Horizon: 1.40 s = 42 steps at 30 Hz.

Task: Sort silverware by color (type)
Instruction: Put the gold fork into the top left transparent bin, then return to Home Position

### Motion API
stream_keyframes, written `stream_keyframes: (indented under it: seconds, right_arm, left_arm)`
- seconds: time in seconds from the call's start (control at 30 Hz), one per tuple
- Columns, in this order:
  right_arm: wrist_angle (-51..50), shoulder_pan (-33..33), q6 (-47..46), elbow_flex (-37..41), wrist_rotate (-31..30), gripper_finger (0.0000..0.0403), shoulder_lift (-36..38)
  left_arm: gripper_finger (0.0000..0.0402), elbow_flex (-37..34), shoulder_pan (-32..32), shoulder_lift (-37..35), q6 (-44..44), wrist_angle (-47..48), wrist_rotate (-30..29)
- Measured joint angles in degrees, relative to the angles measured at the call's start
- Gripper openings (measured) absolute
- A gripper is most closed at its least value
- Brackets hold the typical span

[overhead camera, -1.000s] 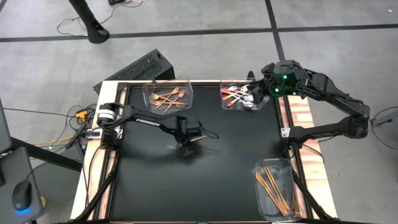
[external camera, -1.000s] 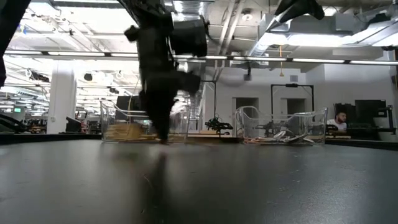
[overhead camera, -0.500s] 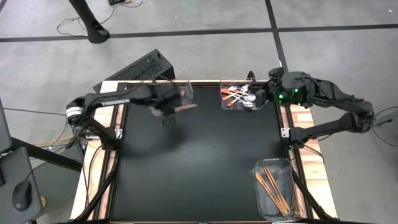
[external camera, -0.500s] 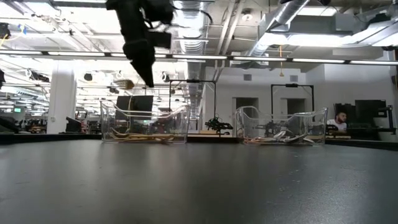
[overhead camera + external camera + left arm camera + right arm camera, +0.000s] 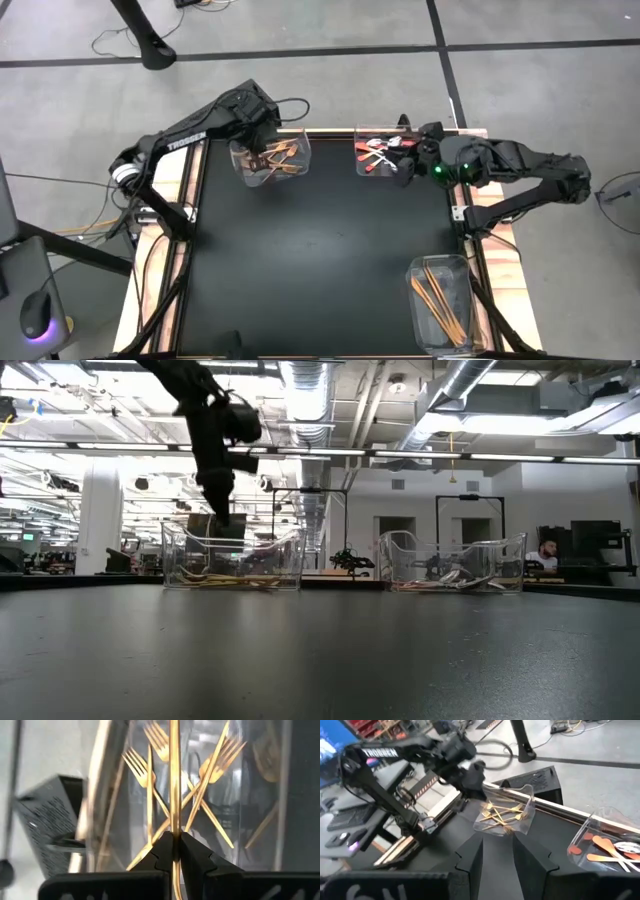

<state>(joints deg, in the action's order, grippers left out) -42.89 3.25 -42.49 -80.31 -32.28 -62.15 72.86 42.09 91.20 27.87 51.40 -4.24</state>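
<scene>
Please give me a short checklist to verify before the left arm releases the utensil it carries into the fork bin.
1. Left gripper shut on a gold utensil: ok.
2. Left gripper above the fork bin, at the table's far left: ok.
3. Bin holds only gold forks, same colour as the carried piece: ok.
4. Carried piece is a fork: cannot tell, its head is not clear.
5. Right gripper open and empty, away by the spoon bin: ok.
6. Table surface free of stray utensils: ok.

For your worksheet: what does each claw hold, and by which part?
Left claw pinches a gold utensil by its thin handle, over the fork bin. Right claw holds nothing.
</scene>
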Motion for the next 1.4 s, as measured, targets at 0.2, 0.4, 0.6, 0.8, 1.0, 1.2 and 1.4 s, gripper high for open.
stream_keyframes:
  seconds: [0.2,0.4,0.6,0.8,1.0,1.2,1.4]
  right_arm:
    - [0.0,3.7,-2.9,0.0,-4.2,0.0126,0.0]
    - [0.1,4.3,-5.8,0.0,-4.3,0.0126,0.0]
    - [0.1,6.2,-9.6,0.0,-5.1,0.0126,-0.8]
    - [0.2,10.1,-12.5,-0.1,-10.5,0.0126,-1.9]
    - [0.2,12.2,-14.2,-0.1,-14.2,0.0126,-2.2]
    - [0.1,12.0,-13.7,-0.1,-14.4,0.0126,-2.3]
    - [2.0,12.0,-8.7,-0.1,-15.8,0.0126,-2.4]
  left_arm:
    - [0.0034,0.0,0.8,5.4,-3.4,0.7,-1.3]
    - [0.0066,0.0,1.0,7.5,1.2,-2.0,-4.6]
    - [0.0076,0.1,4.2,8.6,10.8,-6.1,-7.9]
    - [0.0061,0.0,8.9,11.1,13.0,-7.0,-5.4]
    - [0.0042,0.0,12.2,12.0,16.4,-9.5,-13.0]
    - [0.0021,0.7,13.4,12.0,16.4,-9.7,-13.9]
    - [0.0002,4.1,12.4,9.7,11.9,-6.9,-7.5]
